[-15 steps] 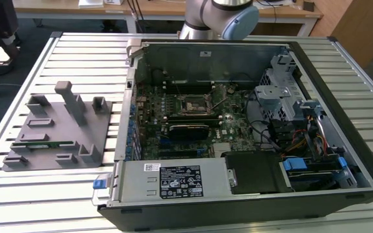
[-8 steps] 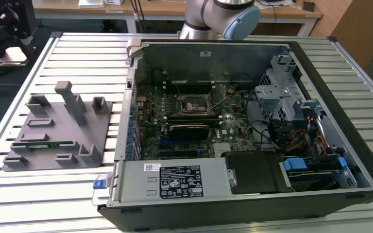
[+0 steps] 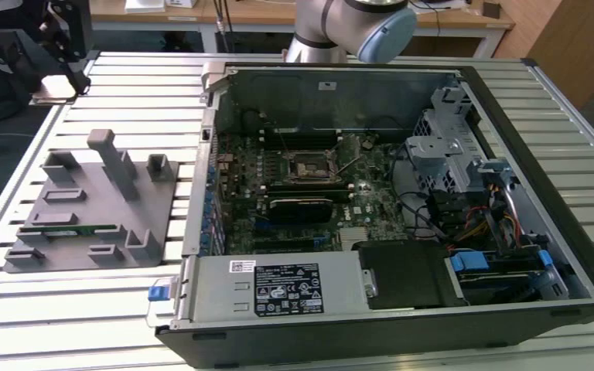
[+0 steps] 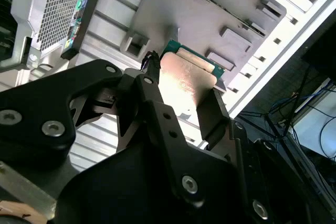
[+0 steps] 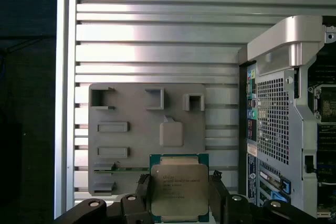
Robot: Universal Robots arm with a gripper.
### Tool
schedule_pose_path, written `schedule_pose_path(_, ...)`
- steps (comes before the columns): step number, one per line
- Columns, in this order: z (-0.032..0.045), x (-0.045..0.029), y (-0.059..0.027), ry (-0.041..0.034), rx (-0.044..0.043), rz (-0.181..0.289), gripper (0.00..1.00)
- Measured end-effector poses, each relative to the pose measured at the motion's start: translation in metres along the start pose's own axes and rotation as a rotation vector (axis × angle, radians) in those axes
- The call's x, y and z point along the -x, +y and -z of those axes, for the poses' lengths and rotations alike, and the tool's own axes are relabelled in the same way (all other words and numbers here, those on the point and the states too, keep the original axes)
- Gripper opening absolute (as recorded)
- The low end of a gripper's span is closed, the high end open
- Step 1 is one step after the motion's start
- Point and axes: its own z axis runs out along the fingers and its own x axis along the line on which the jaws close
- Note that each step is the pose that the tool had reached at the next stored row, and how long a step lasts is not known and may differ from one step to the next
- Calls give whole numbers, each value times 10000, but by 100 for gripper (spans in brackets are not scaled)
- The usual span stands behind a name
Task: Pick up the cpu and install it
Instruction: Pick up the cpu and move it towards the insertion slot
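Already the cpu [image 5: 179,190] is clamped between the fingers of the tool [image 5: 180,199], its metal plate towards the first wrist view, over the grey holder tray [image 5: 136,129] and beside the open computer case [image 5: 283,103]. So the pick looks done and the install remains: the black socket [image 3: 305,165], mid-frame in the exterior view, seems unfilled. Tray and case rest on a slatted metal tabletop [image 3: 121,85], the tray at the exterior view's left, with a wooden desk [image 3: 266,15] along the upper edge.

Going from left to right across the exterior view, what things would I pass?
grey parts tray → motherboard socket → silver drive cage
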Motion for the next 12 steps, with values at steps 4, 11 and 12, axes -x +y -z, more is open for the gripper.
schedule_pose_path(4, -5, 168, 1, 0, -1, 2, 53)
schedule_pose_path(11, -16, 478, 4, 0, 0, 0, 53)
schedule_pose_path(12, -18, 523, 5, -1, 0, 0, 53)
